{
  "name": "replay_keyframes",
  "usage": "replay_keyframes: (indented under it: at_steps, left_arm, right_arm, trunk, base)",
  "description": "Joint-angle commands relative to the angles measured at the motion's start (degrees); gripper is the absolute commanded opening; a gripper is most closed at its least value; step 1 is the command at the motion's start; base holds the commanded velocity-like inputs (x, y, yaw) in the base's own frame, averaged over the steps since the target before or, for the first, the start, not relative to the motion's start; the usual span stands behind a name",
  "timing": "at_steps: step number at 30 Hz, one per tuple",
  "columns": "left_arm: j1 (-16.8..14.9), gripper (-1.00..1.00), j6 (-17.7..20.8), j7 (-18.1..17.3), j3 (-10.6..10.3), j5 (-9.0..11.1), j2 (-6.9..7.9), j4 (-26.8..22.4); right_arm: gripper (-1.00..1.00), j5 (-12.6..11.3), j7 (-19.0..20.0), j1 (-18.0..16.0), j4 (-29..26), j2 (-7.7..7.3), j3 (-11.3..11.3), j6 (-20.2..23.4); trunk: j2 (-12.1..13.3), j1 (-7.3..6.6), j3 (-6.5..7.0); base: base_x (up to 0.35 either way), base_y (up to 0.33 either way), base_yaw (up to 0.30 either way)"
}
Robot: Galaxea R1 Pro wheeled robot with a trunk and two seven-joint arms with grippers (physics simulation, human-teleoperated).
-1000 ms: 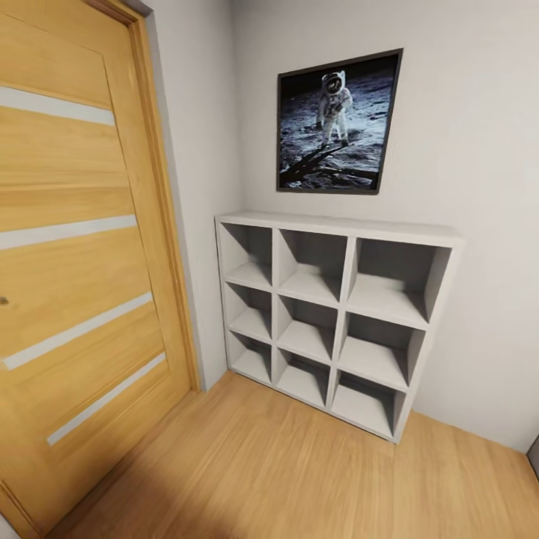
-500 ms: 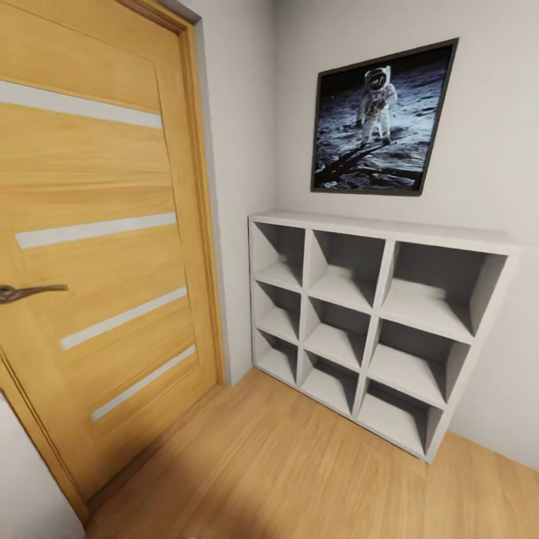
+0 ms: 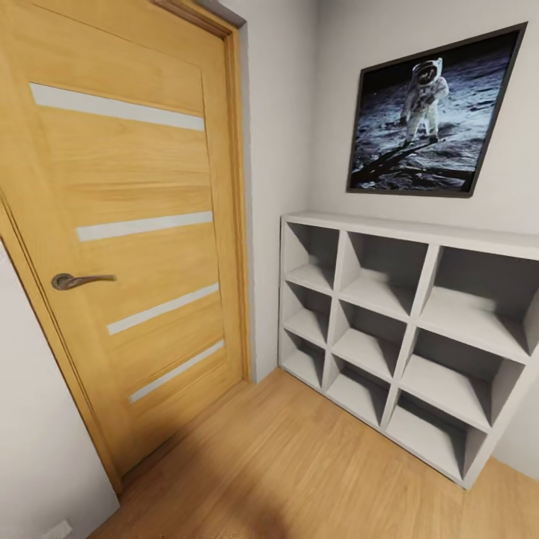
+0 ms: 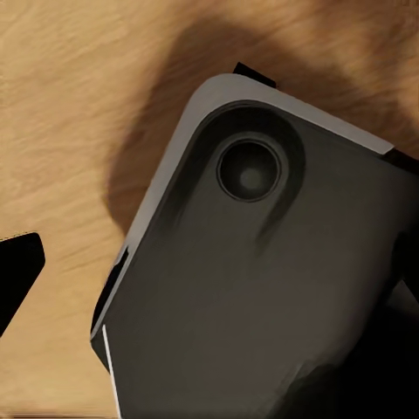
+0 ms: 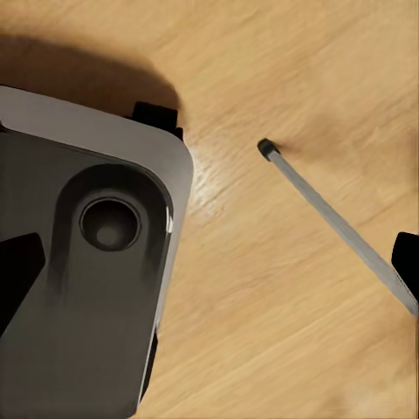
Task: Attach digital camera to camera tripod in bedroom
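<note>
While end effector states stay unreadable: one door (image 3: 135,224), one poster (image 3: 430,123), nine-cube shelf (image 3: 408,329).

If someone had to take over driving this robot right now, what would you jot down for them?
Grippers: dark fingertips show at the wrist views' edges, nothing between them; open or shut is unclear.
Surroundings: oak door with pale stripes, white cube shelf with bare cubbies, astronaut poster, light wood plank floor.
Job's things: a silver-white leg with a black foot, probably the tripod's, stands on the floor beside the robot's dark grey base.
Left: find the camera, mount it.
</note>
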Motion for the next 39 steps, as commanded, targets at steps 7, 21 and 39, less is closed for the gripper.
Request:
replay_keyframes:
  at_steps: [7, 21, 39]
  left_arm:
    - [0.0, 1.0, -0.1, 0.1, 0.2, 0.0, 0.04, 0.0]
    - [0.0, 1.0, -0.1, 0.1, 0.1, 0.0, 0.09, -0.1]
    - [0.0, 1.0, 0.0, 0.0, 0.0, -0.1, 0.11, 0.2]
  right_arm:
    - [1.0, 0.5, -0.1, -0.1, 0.1, 0.0, -0.2, 0.1]
    - [1.0, 0.5, -0.1, -0.1, 0.1, 0.0, -0.2, 0.1]
    - [1.0, 0.5, -0.1, -0.1, 0.1, 0.0, -0.2, 0.1]
  trunk:
    - [0.0, 0.0, -0.05]
    - [0.0, 0.0, -0.05]
    - [0.0, 0.0, -0.05]
  base:
    - [0.0, 0.0, 0.269]
    - [0.0, 0.0, 0.27]
    - [0.036, -0.038, 0.269]
